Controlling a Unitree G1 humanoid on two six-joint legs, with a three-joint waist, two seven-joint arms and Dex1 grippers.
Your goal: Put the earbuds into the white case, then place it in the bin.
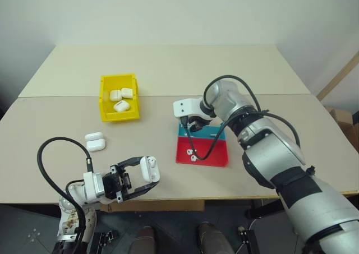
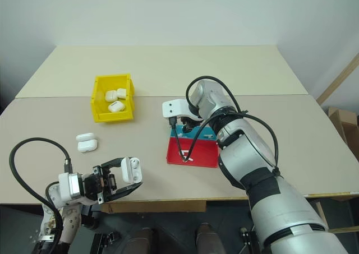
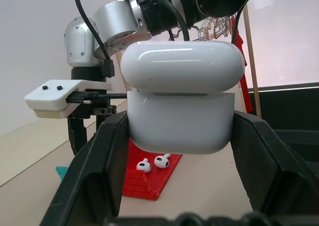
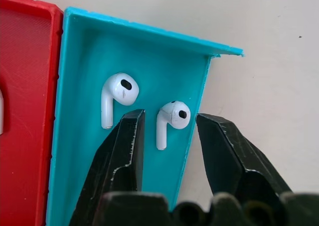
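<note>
- Beige table (image 1: 168, 69) against a plain pale wall; far half is bare, open room there.
- Left gripper (image 1: 147, 174) near the front table edge, fingers clamped on the white case (image 1: 148, 167), lid ajar.
- Right gripper (image 4: 168, 131) points down into the blue tray (image 4: 89, 76); fingers apart, straddling one of the earbuds (image 4: 172, 117), not gripping; second bud (image 4: 115, 97) just beside.
- Blue tray mostly hidden by the right arm in the head views; touches the red tray (image 1: 216, 153).
- Two more buds (image 3: 153, 163) on the red tray, small.
- Yellow bin (image 1: 104, 100) holds three cases (image 1: 121, 98), well apart from the trays.
- One spare case (image 1: 95, 141) left of centre.
</note>
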